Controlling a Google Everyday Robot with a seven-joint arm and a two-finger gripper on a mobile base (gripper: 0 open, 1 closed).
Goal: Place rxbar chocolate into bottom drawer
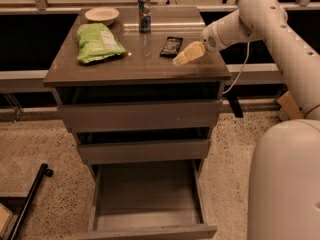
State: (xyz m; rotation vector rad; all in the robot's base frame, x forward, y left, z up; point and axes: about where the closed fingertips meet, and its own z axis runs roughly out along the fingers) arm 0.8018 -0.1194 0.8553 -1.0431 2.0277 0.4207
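The rxbar chocolate [171, 46] is a small dark flat bar lying on the cabinet top [135, 64], right of centre. My gripper [181, 58] with its pale fingers hangs just right of and in front of the bar, slightly above the top, holding nothing. The bottom drawer [148, 199] is pulled open below, showing its grey inner floor. The two shallower drawers above it are shut.
A green chip bag [98, 42] lies on the left of the top, a pale bowl [102, 15] at the back left and a tall slim can [144, 13] at the back centre. My white arm [270, 29] reaches in from the right. A black bar [30, 196] lies on the floor at left.
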